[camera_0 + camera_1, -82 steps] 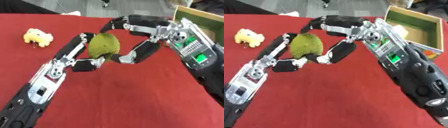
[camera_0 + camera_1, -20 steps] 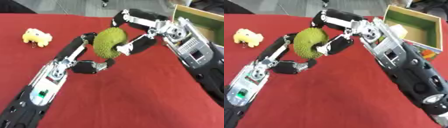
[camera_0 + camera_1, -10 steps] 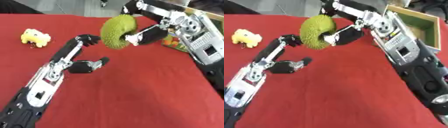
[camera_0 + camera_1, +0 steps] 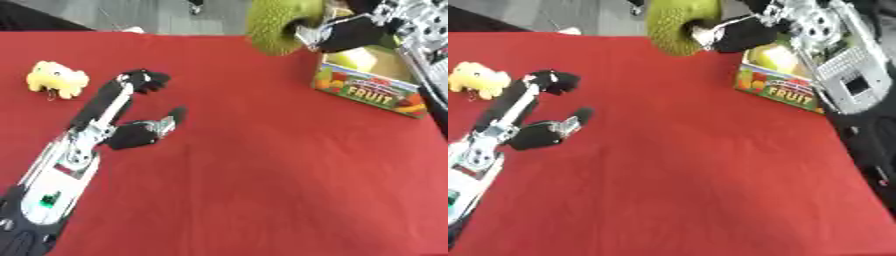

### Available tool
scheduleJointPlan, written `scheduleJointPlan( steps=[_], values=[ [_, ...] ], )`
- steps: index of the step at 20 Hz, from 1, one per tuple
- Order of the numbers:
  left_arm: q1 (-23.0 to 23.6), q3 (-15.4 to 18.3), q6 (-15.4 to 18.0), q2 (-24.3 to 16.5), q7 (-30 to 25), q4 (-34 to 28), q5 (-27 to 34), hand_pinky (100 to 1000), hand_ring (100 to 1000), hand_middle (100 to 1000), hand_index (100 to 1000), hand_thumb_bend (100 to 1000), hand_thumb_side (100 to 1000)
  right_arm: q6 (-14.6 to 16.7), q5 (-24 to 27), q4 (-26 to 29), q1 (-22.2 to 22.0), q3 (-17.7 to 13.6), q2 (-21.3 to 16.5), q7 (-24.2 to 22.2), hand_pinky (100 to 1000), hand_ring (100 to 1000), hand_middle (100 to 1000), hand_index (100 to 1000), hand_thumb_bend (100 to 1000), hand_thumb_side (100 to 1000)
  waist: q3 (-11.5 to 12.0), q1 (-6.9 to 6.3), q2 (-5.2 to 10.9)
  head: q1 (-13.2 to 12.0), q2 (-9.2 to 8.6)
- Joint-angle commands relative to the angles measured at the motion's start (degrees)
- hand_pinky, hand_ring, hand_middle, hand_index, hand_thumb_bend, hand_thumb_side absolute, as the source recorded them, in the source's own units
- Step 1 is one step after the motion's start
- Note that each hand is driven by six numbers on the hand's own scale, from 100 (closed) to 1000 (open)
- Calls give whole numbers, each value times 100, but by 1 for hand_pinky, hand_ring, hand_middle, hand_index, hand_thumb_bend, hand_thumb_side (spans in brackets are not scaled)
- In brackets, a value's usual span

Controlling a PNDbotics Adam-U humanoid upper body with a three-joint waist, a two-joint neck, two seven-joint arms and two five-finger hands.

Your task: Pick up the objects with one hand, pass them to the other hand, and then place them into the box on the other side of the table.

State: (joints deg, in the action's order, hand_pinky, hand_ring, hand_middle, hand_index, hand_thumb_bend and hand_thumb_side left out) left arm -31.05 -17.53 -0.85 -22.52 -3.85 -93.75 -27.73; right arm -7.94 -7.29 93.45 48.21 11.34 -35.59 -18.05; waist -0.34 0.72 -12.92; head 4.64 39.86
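A green spiky fruit (image 4: 276,25) hangs in the air at the top of the view, just left of the box, with my right hand (image 4: 346,32) shut on it. The fruit box (image 4: 372,85), printed with the word FRUIT, stands on the red table (image 4: 262,165) at the right and holds something yellow. My left hand (image 4: 140,131) rests open over the table at the left, nothing in it. A yellow plush toy (image 4: 55,77) lies near the far left edge, beyond that hand.
My left forearm (image 4: 52,190) runs along the lower left of the table. My right arm (image 4: 846,75) fills the upper right, above and beside the box. Grey floor shows past the far table edge.
The fruit passed from both hands to my right hand alone, which lifted it up and right toward the box. My left hand let go and opened. The camera has shifted too.
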Motion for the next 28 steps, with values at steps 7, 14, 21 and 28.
scheduleJointPlan(
  steps=[7, 14, 21, 28],
  values=[
    [155, 339, -144, -544, 286, -584, 176, 752, 721, 677, 821, 348, 582, 139, -345, -1194, 20, -608, -635, 676, 854, 783, 563, 549, 100, 100, 17, -73, 95, 195, -155],
    [330, 506, -227, -780, 412, -897, 354, 751, 719, 674, 817, 345, 572, 507, -836, -2432, 136, -788, -798, 1204, 848, 781, 562, 547, 100, 100, 44, -121, 62, 346, -253],
    [391, 729, -343, -753, 579, -1059, 527, 751, 719, 675, 816, 329, 571, 781, -1247, -3512, 233, -985, -715, 1458, 850, 789, 574, 556, 100, 100, 108, -157, 26, 439, -334],
    [404, 873, -387, -744, 711, -1145, 601, 752, 720, 676, 817, 331, 569, 1073, -1608, -4158, 373, -1026, -647, 1741, 855, 810, 613, 621, 100, 100, 140, -187, -15, 594, -384]
  ],
)
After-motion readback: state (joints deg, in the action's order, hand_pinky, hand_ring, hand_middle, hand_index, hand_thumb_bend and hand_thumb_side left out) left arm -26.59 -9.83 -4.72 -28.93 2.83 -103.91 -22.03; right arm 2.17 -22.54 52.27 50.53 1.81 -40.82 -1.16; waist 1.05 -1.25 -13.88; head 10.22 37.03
